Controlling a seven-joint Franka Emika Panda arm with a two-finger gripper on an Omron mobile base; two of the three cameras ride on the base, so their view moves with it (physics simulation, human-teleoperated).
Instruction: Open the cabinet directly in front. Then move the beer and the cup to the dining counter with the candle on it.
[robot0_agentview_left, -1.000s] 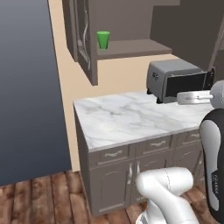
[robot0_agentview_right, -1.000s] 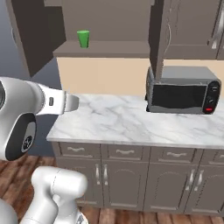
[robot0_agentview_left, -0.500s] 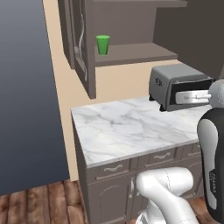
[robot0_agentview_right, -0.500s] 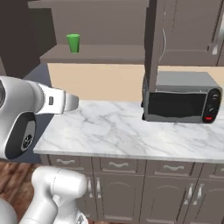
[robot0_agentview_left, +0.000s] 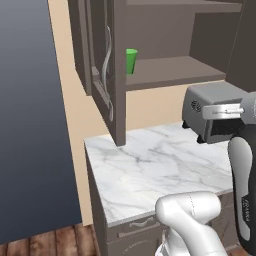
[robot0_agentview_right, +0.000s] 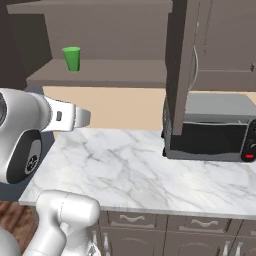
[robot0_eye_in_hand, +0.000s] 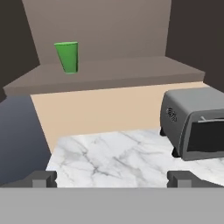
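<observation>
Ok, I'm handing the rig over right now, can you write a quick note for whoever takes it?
Tool: open, holding nothing, aimed at the open shelf.
Tall dark grey-brown wall cabinet: doors open, that step is done.
Small bright green tapered plastic cup: upright on the left of the lower shelf, untouched.
Below: short white marble worktop with a grey toaster oven on its right.
Left: carry the cup and the beer to the dining counter; I can't make out the beer, counter or candle from here.
</observation>
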